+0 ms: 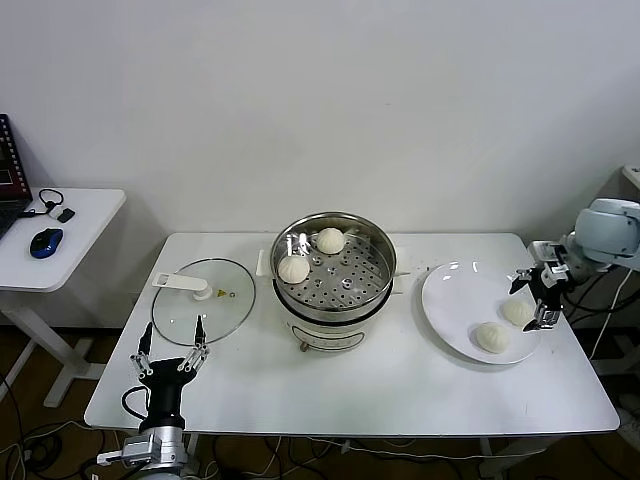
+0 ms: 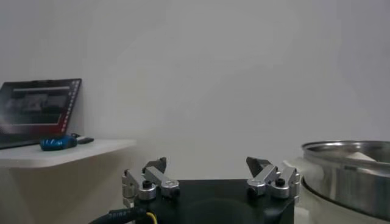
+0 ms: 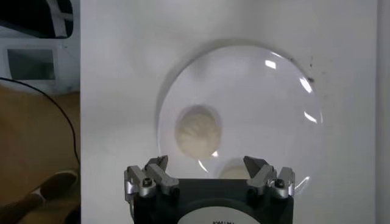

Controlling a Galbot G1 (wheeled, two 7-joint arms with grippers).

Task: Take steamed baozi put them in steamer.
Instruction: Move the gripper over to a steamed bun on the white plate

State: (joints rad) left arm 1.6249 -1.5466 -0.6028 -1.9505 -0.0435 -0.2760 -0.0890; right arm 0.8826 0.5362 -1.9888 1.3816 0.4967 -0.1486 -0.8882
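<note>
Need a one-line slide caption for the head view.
Two buns sit in the steamer, two more wait on the plate; open right tool hovers above them, left tool idle near the lid.

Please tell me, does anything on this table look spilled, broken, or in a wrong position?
Nothing stands out. Two baozi sit whole in the upright steamer, two more lie on the plate, and the glass lid lies flat beside the steamer. The open right pincer hovers over the plate; the open left pincer waits at the table's near edge.
</note>
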